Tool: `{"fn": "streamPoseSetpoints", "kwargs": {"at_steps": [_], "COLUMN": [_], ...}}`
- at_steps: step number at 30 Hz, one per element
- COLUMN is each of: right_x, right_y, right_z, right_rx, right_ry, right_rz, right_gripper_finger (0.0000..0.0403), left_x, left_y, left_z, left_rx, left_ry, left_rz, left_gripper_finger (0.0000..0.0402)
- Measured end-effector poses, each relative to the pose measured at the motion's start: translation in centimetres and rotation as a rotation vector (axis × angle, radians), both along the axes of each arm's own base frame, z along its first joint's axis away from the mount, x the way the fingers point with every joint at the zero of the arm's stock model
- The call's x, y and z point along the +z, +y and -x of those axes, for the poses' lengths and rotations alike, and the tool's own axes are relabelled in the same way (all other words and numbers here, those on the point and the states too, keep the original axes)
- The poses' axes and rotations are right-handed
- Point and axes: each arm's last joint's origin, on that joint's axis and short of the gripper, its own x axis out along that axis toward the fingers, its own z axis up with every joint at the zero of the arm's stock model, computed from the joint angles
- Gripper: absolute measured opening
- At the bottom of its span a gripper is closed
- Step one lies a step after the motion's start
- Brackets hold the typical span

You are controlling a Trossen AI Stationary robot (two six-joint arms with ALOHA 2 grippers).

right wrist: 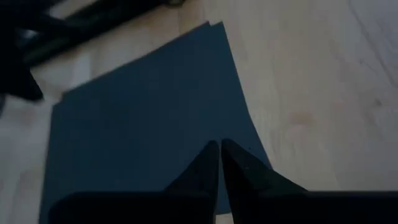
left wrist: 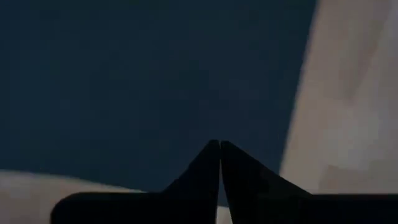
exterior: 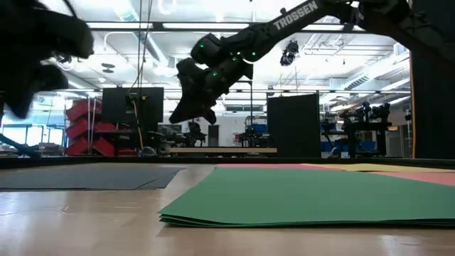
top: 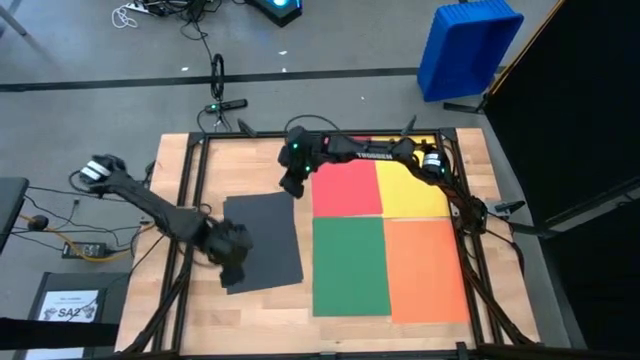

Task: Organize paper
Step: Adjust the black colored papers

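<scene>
Dark paper (left wrist: 143,81) under left gripper (left wrist: 219,144)

One sheet (top: 262,238) left — four sheets (top: 388,252) apparently abutting.

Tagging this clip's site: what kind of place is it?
Likely a robotics lab or workshop hall: a wooden table carrying a two-arm rig, more workbenches and red bins behind, cables on the grey floor.
</scene>
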Motion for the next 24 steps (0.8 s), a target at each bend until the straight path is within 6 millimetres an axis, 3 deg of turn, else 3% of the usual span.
{"fn": "streamPoseSetpoints", "kwargs": {"at_steps": [4, 8, 14, 19, 24], "right_x": [0.5, 0.9, 1.6, 1.9, 3.6], "right_y": [-0.8, -0.6, 0.4, 1.7, 2.1], "right_z": [0.0, -0.2, -0.8, -1.5, -2.6], "right_rx": [0.013, 0.099, 0.245, 0.220, 0.130], "right_ry": [-0.043, -0.107, -0.228, -0.246, -0.407], "right_rz": [-0.028, -0.083, -0.079, -0.039, -0.027], "right_gripper_finger": [0.0000, 0.0000, 0.0000, 0.0000, 0.0000], "left_x": [-2.3, -3.2, -3.1, -3.1, -2.9], "left_y": [-3.5, -5.6, -7.1, -7.7, -8.1], "left_z": [-1.4, -2.0, -1.7, -1.2, -1.0], "left_rx": [-0.109, -0.120, -0.097, -0.086, -0.103], "left_ry": [0.004, -0.040, -0.117, -0.097, -0.089], "left_rz": [0.043, 0.097, 0.108, 0.136, 0.164], "left_gripper_finger": [0.0000, 0.0000, 0.0000, 0.0000, 0.0000]}}
